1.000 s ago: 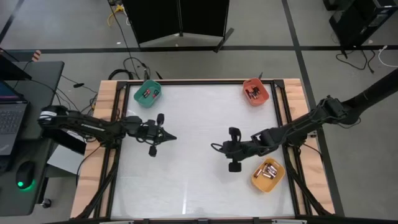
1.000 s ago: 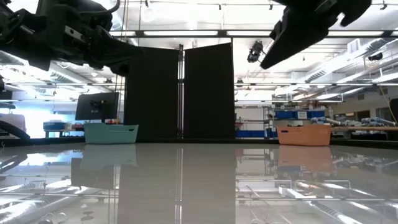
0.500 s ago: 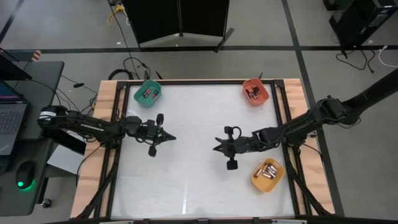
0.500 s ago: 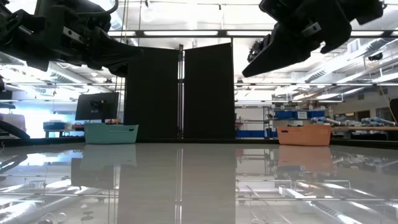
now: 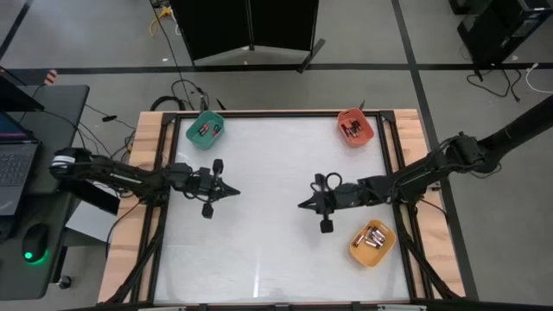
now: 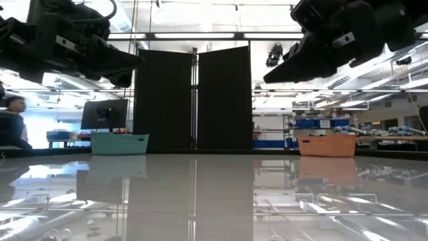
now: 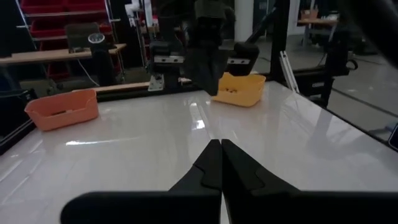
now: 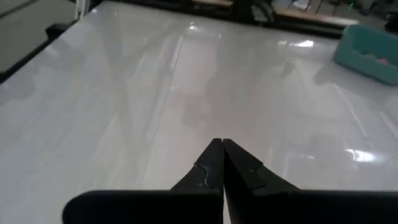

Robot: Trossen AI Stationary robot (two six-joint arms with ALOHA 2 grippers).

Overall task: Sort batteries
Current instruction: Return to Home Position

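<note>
The batteries lie inside three bins: several in the teal bin [image 5: 206,130] at the far left corner, several in the orange-red bin [image 5: 355,127] at the far right corner, several in the yellow bin [image 5: 372,243] at the near right. My left gripper [image 5: 237,191] hovers shut above the table's left middle, pointing right. My right gripper [image 5: 301,206] hovers shut above the table's middle, pointing left and a little down. Both hold nothing. In the wrist views the fingertips meet in a point: left gripper [image 7: 220,144], right gripper [image 8: 221,142].
The white tabletop [image 5: 268,250] lies bare between the bins. Black frame rails [image 5: 393,147] run along its sides. A person [image 6: 13,124] shows far behind the table at the left of the low view.
My right gripper has come down and moved very slightly toward the table's middle, tipping from steeply downward to a gentler slant, its tip now pointing left. It stays shut. My left gripper has drawn back slightly toward the left edge.
</note>
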